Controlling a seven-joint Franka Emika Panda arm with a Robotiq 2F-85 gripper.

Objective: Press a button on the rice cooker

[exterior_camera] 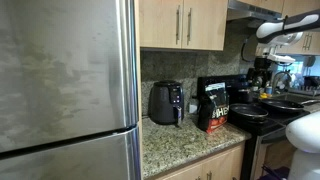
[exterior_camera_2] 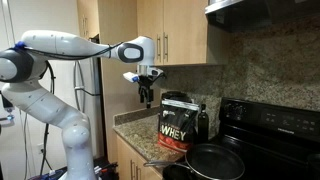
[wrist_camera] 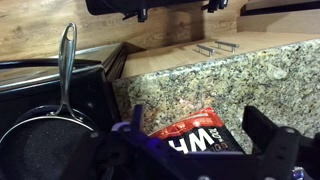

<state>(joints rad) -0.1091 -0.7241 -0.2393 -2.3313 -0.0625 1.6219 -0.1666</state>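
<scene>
The rice cooker is black and rounded. It stands on the granite counter between the fridge and a black bag with red-and-white print. It does not show in the wrist view. My gripper hangs in the air above the counter, well clear of the cooker, and also shows in an exterior view. In the wrist view the gripper is open and empty, with the bag below between its fingers.
A steel fridge fills one side. A black stove carries a frying pan, also seen in the wrist view. Wooden cabinets hang above the granite counter.
</scene>
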